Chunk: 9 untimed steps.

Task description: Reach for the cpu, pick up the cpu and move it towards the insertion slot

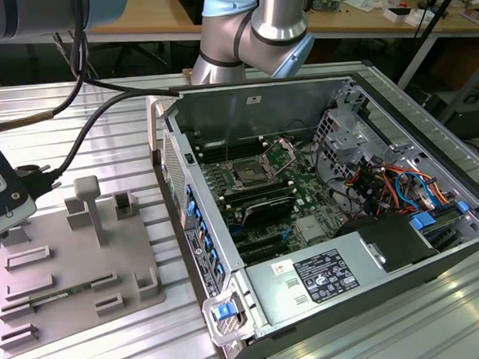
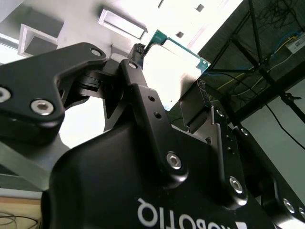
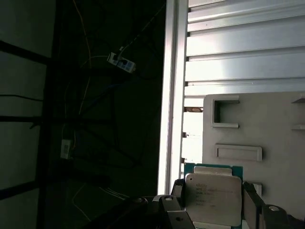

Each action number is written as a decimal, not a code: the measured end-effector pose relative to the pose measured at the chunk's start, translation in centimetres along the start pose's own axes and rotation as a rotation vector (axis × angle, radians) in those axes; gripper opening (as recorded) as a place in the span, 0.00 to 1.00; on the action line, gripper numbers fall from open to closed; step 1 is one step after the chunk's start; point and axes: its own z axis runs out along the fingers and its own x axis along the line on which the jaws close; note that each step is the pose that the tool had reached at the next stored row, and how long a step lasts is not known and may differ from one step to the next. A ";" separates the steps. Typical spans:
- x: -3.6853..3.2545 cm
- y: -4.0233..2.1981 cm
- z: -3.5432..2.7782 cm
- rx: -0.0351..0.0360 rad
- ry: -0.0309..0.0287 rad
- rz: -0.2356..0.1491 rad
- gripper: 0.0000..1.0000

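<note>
A robot arm [image 1: 257, 28] works at a ribbed aluminium table [image 1: 101, 106]. The gripper [image 3: 214, 200] is clamped on the cpu [image 3: 214, 198], whose pale metal top and green rim show in the first wrist view between two dark fingers [image 3: 251, 198] that press against opposite sides of the chip. In the second wrist view the same chip [image 2: 176, 62] sits at the tip of the black linkage of the gripper [image 2: 169, 71], bright against the tray behind it.

The cpu is held at the edge of the grey tray [image 3: 267, 124], on the side nearest the table's pale side rail. It has cleared the tray.

In the exterior view the tray [image 1: 61, 275], with its raised blocks and recesses, lies at the table's corner on that view's left, and the arm's wrist is above the tray's far left corner. An open computer case [image 1: 315, 97] stands beside the tray towards the exterior view's right. Inside it, on the green motherboard [image 1: 304, 200], the slot [image 1: 247, 175] shows its silver frame and dark centre, well apart from the wrist and tray.
</note>
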 end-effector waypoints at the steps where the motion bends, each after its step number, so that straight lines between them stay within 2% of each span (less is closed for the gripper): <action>1: 0.01 0.00 -0.06 0.0000 0.0000 0.000 0.55; 5: 0.07 0.02 -0.37 0.0000 -0.0001 0.000 0.55; 7: 0.23 0.06 -1.14 -0.0001 -0.0001 0.000 0.55; 9: 0.30 0.08 -1.51 -0.0001 0.0000 0.000 0.55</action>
